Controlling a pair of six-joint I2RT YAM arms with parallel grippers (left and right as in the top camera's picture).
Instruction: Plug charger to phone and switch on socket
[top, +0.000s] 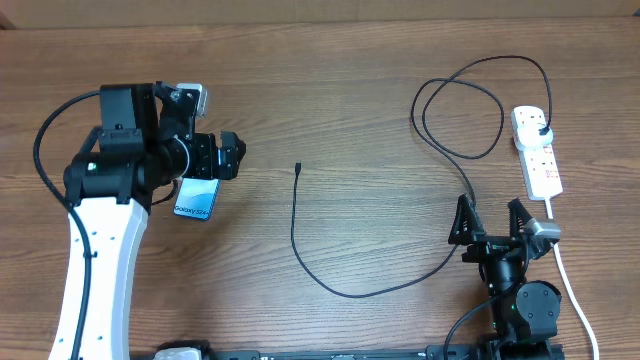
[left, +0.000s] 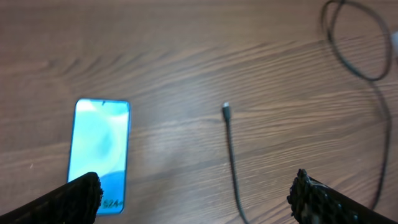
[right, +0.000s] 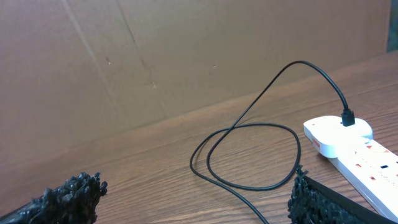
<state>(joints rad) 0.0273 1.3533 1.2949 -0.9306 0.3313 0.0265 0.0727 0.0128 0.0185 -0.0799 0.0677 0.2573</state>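
The phone (top: 197, 198) lies flat at the left with its blue screen lit, partly under my left arm; the left wrist view shows the phone (left: 99, 146) just past one finger. My left gripper (top: 236, 156) hovers open above it, nothing between its fingers (left: 84, 193). The charger's connector tip (top: 298, 167) rests loose on the wood mid-table, apart from the phone. Its thin black cable (left: 233, 168) curves round and loops to the black plug (top: 541, 127), seated in the white socket (top: 537, 152) at the right. My right gripper (top: 490, 215) stands open beside the cable (right: 249, 155), short of the socket (right: 354, 149).
The socket's thick white cord (top: 570, 280) runs down past my right arm to the table's front edge. A brown cardboard wall (right: 155, 62) stands behind the table's far edge. Bare wood lies between the phone and the connector tip.
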